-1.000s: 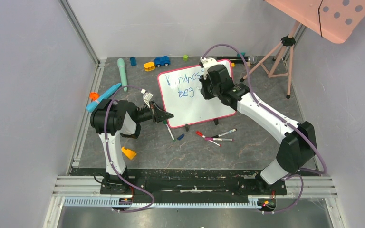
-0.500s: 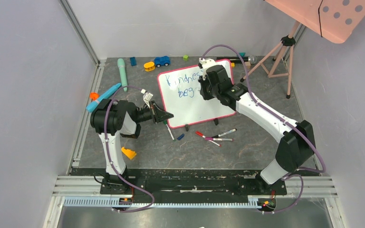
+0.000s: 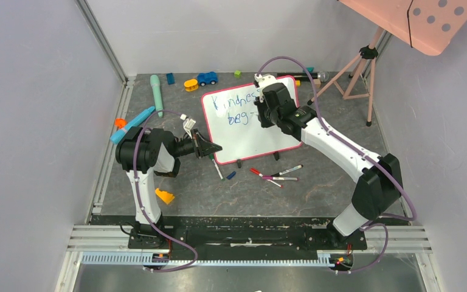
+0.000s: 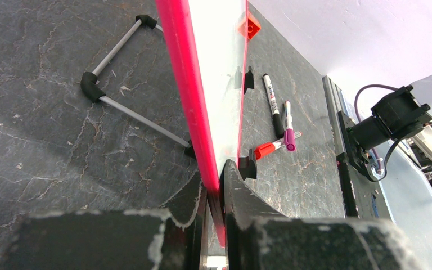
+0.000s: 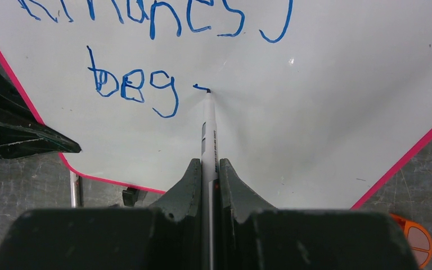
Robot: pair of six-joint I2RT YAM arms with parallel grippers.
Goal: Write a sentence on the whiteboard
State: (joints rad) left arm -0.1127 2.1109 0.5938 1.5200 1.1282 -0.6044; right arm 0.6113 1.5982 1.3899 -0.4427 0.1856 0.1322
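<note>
Leaning mid-table, the whiteboard [image 3: 249, 137] faces near, its blue sentence [image 5: 132, 90] running left to right. The left gripper [image 4: 216, 177] pinches its left frame. The right gripper [image 5: 208, 169] clamps a marker [image 5: 208, 132] pointing far, tip touching the board beside "beg".

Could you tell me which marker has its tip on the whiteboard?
The marker in the right gripper; the other markers lie loose on the table.

Top camera looks down from high and far, left wrist camera sits close along the whiteboard [image 4: 187, 84] edge, right wrist camera faces its front close, all share it.
</note>
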